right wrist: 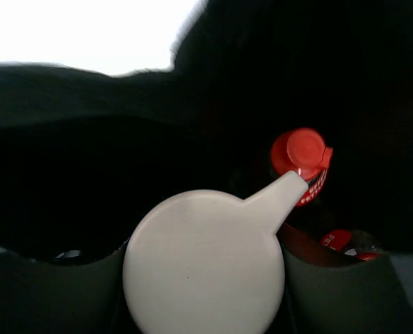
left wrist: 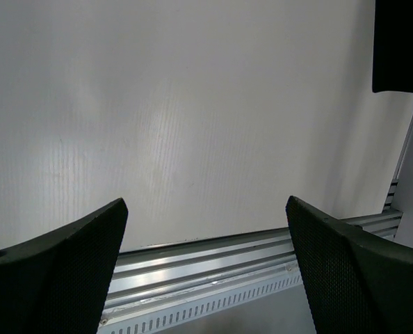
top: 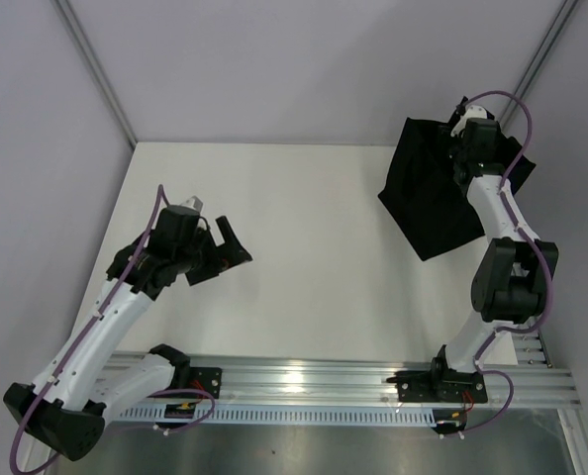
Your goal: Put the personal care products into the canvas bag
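The canvas bag (top: 428,198) stands black and floppy at the table's far right. My right gripper (top: 469,121) reaches down into its mouth. In the right wrist view this gripper (right wrist: 203,271) is shut on a bottle with a round cream pump cap (right wrist: 192,264), grey fingers (right wrist: 46,292) on either side of it. Deep in the dark bag (right wrist: 88,139) stands a red-capped bottle (right wrist: 302,154), and a bit of another red product (right wrist: 338,240) shows beside it. My left gripper (top: 230,252) hangs open and empty over the table's left side, jaws wide (left wrist: 206,209).
White table (top: 304,247) with grey walls behind and to the sides. An aluminium rail (top: 304,381) runs along the near edge and shows below the left fingers (left wrist: 213,261). A black shape (left wrist: 401,42) fills the left wrist view's top right corner.
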You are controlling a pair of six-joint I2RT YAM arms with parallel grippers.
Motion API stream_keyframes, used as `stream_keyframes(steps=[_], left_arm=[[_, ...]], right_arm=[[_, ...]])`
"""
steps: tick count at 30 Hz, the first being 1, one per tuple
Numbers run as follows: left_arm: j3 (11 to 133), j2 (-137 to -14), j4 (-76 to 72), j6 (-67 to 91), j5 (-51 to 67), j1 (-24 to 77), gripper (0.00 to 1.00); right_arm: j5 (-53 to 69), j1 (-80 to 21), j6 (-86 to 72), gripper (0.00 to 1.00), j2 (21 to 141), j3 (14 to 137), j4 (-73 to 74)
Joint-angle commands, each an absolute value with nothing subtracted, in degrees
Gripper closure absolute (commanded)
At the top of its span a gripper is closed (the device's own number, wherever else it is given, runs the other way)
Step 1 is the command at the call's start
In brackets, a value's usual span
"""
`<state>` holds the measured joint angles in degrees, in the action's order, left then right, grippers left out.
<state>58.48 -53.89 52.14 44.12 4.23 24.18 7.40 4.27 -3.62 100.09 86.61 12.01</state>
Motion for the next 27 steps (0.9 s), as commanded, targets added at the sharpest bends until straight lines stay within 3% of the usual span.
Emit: stream_keyframes(steps=[1, 6, 13, 27], left_arm=[[59.06, -53.17, 52.91, 45.17, 3.34, 23.91, 0.01], [58.89, -52.47, 53.43, 45.35, 3.16, 23.91, 0.01], [58.80, -51.33, 54.05, 45.70, 2.99, 23.91, 0.01], [60.55, -49.75, 54.31, 44.13, 3.00, 23.91, 0.01]], right_arm=[[7.03, 4.57, -4.84, 0.78, 99.75, 90.17, 8.78], [7.82, 4.75, -4.31, 0.67, 100.19, 89.47, 10.28], [7.12, 4.92, -4.48, 0.40, 100.11, 90.61, 12.48], [5.11, 5.62, -4.48, 0.33, 95.37, 99.30, 24.58]])
